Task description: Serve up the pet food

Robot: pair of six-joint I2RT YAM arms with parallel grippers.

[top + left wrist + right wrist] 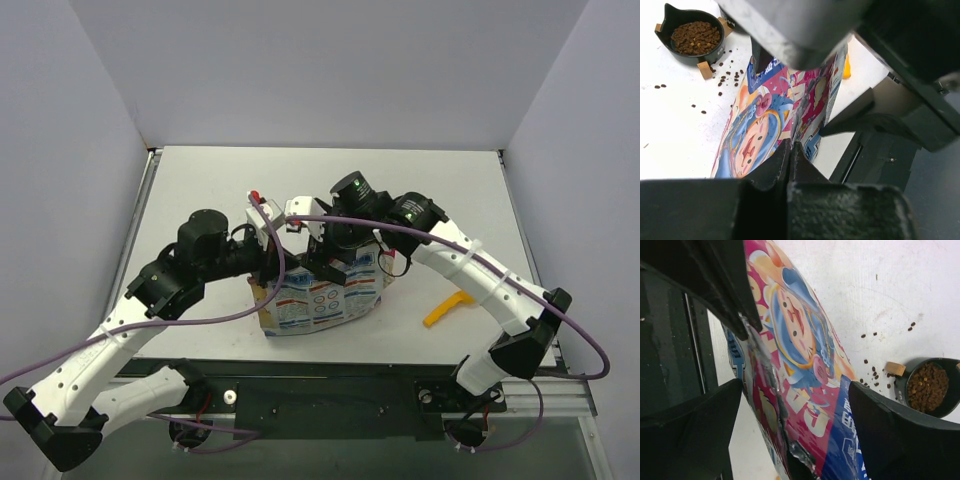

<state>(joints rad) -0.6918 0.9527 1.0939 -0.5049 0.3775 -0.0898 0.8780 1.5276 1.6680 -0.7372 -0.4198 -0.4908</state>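
Observation:
The pet food bag (322,303) stands upright at the table's near middle, white-and-blue back toward the top camera. My left gripper (791,146) is shut on the bag's top edge; the colourful front (757,130) fills that view. My right gripper (796,390) is open and straddles the bag's torn top (805,385), with one finger (705,410) on each side and neither pressing it. Brown kibble (696,36) fills a black bowl (670,22), and loose pellets (729,76) lie scattered on the table beside it.
A yellow-orange scoop (447,308) lies right of the bag. The filled bowl (946,365) also shows in the right wrist view, with a small wooden block (895,368) next to it. Both arms crowd over the bag, hiding the bowls from above.

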